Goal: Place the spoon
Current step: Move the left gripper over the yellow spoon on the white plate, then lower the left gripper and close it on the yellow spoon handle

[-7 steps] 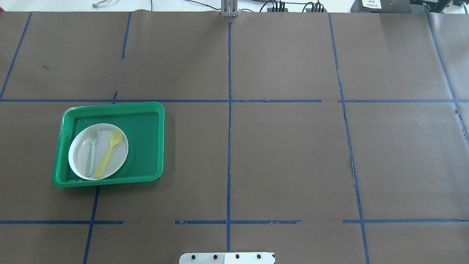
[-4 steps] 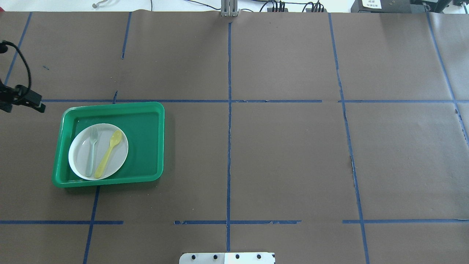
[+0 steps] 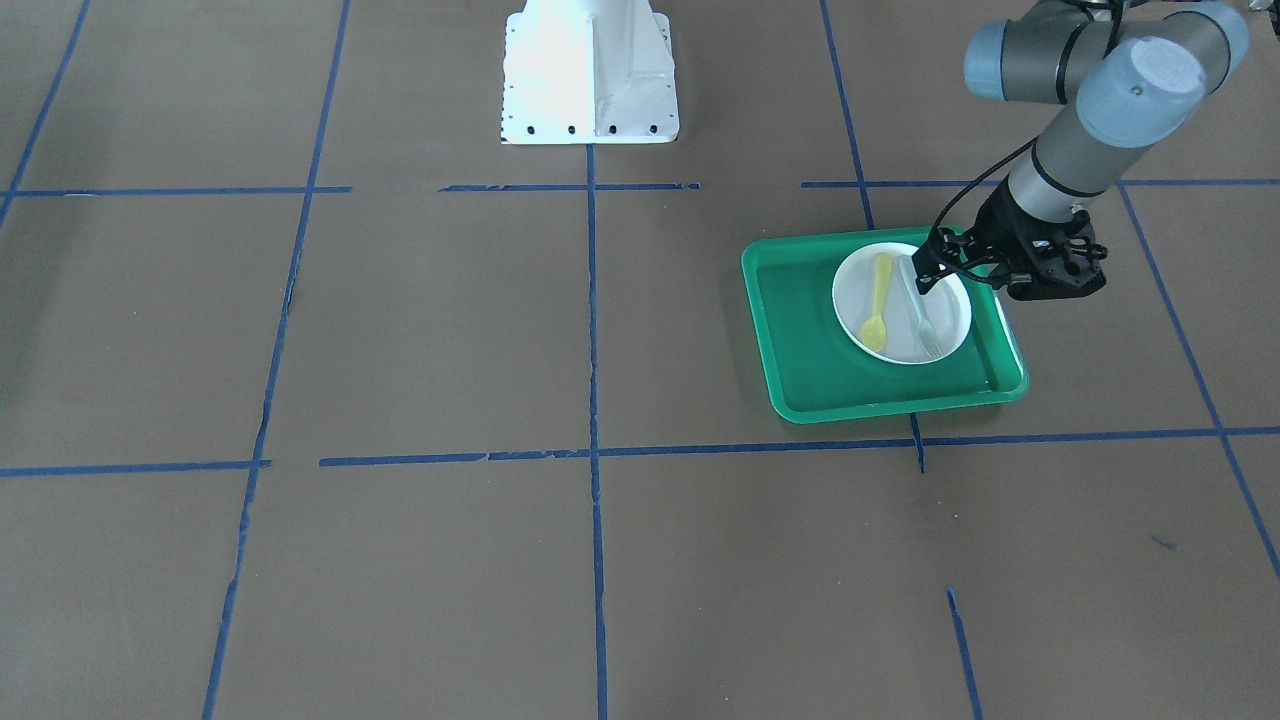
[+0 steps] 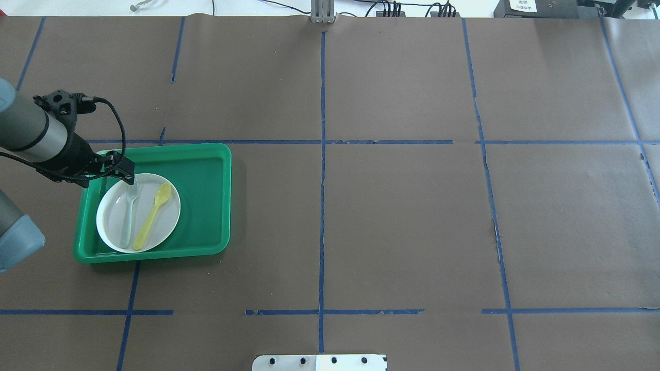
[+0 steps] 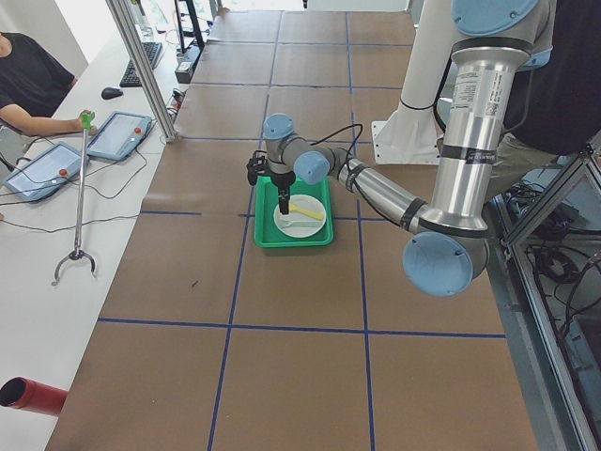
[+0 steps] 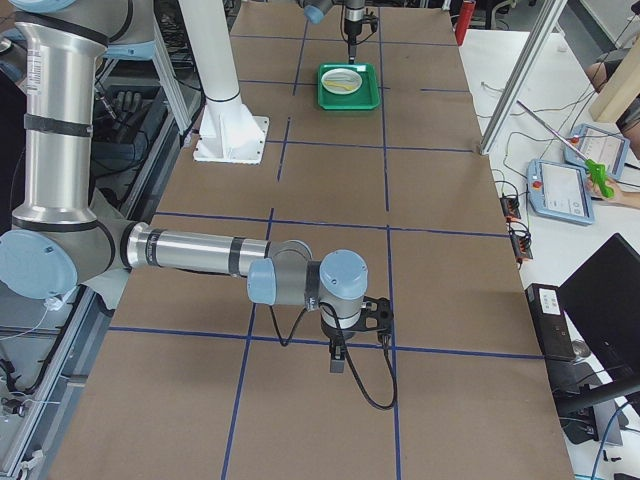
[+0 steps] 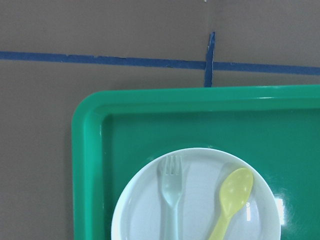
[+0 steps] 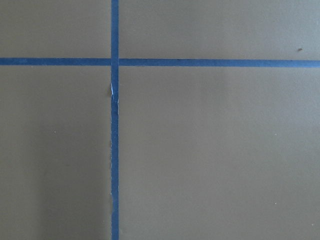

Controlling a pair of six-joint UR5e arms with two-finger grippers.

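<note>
Lying flat, slim yellow spoon (image 4: 151, 219)

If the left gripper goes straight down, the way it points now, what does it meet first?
Most likely the pale grey-blue plastic fork lying on the round white plate. The left gripper hangs above it, though depth is unclear.

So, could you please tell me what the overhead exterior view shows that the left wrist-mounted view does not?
Only overhead: the left arm and its claw, partly covering the fork's tines, plus the whole green tray. Only wrist: the tines uncovered, in close-up. Both: the white plate in the tray, with fork and yellow spoon lying side by side on it.
</note>
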